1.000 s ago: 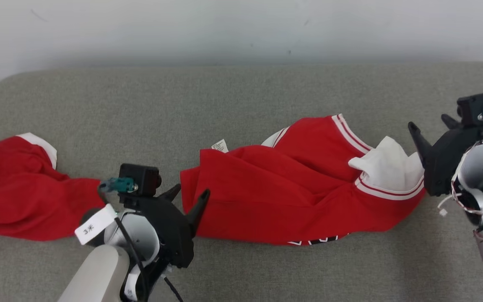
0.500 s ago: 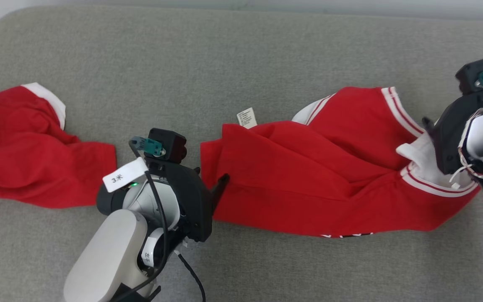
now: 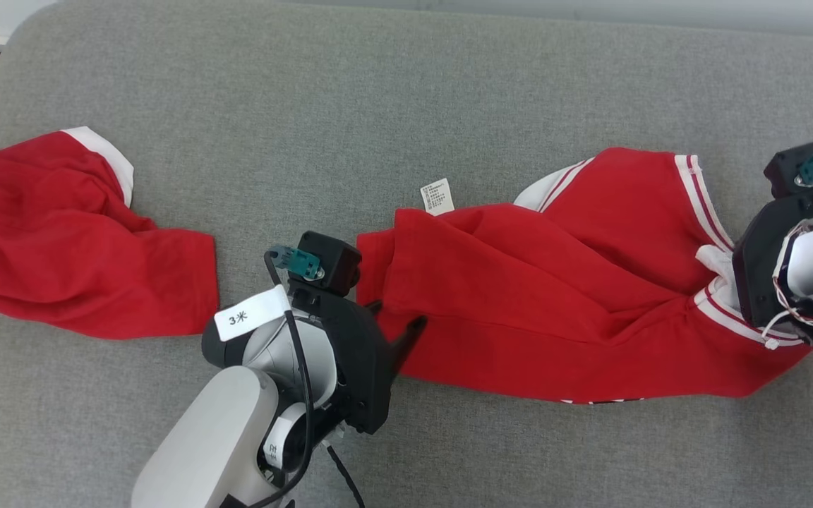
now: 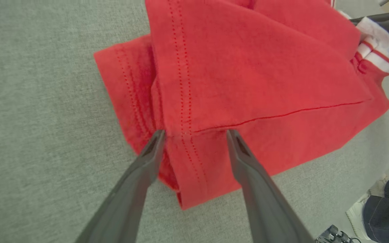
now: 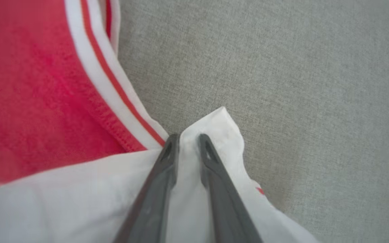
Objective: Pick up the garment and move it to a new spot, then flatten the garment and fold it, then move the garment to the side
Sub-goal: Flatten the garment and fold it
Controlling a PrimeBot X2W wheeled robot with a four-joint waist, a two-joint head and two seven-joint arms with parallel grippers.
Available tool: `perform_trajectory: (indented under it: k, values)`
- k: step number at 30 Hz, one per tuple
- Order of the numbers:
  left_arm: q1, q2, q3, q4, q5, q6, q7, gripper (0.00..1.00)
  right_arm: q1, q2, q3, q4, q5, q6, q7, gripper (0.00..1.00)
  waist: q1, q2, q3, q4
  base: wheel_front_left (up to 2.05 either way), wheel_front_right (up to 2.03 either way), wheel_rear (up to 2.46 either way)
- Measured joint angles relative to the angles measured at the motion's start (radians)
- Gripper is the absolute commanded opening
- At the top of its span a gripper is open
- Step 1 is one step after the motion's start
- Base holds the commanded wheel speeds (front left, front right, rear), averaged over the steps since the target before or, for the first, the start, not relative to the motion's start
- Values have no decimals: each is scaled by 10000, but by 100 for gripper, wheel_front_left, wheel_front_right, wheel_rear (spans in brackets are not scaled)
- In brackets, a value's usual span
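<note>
The garment [image 3: 555, 296], red with white striped trim, lies crumpled on the grey cushion [image 3: 378, 106]. My left gripper [image 3: 399, 317] is open at the garment's left hem. In the left wrist view the left gripper [image 4: 196, 132] straddles the stitched hem corner [image 4: 181, 148], fingertips resting on the cloth. My right gripper [image 5: 189, 136] is closing on a peak of the garment's white fabric [image 5: 221, 125], beside the striped trim [image 5: 113, 84]. In the head view its black housing [image 3: 766, 247] covers its fingers at the garment's right end.
A second red garment [image 3: 75, 233] with a white cuff lies at the left. A white care label [image 3: 437, 196] sticks out behind the garment. The cushion's rounded corner [image 3: 4, 63] is at the top left. A person's dark trouser leg [image 4: 387, 206] shows beyond the cushion's edge.
The head camera has tipped down, shifting the whole picture. My left gripper has reached onto the garment's left hem. My right gripper has dropped onto the white fabric and narrowed its jaws on it.
</note>
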Motion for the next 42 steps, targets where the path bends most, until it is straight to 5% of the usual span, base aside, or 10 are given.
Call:
perform_trajectory:
  k: [1,2,3,15,24,42]
  values:
    - [4,-35,-12,-27,-33,-4,0,25,54,-12,10,33,2,0,2,0,0,0,-23,13,0,0,0]
    - [6,-35,2,-35,-96,-77,0,25,97,-12,27,73,2,0,4,0,0,0,-53,19,0,0,0]
    - [14,-25,21,-31,-119,-81,0,0,114,-12,40,111,4,-2,12,0,0,0,-87,23,0,0,0]
    - [215,21,359,-169,-159,-12,-249,0,312,15,247,359,81,29,-355,0,0,0,-588,-174,0,0,0]
    - [150,-4,736,-566,-13,385,-970,0,232,-61,-224,-665,88,-65,-2008,0,-1,-3,-830,-308,0,0,0]
    - [317,-81,1323,-959,-119,642,-2132,0,1224,-86,-1452,-2504,6,-1528,-4437,0,0,-2,-1225,-495,0,0,0]
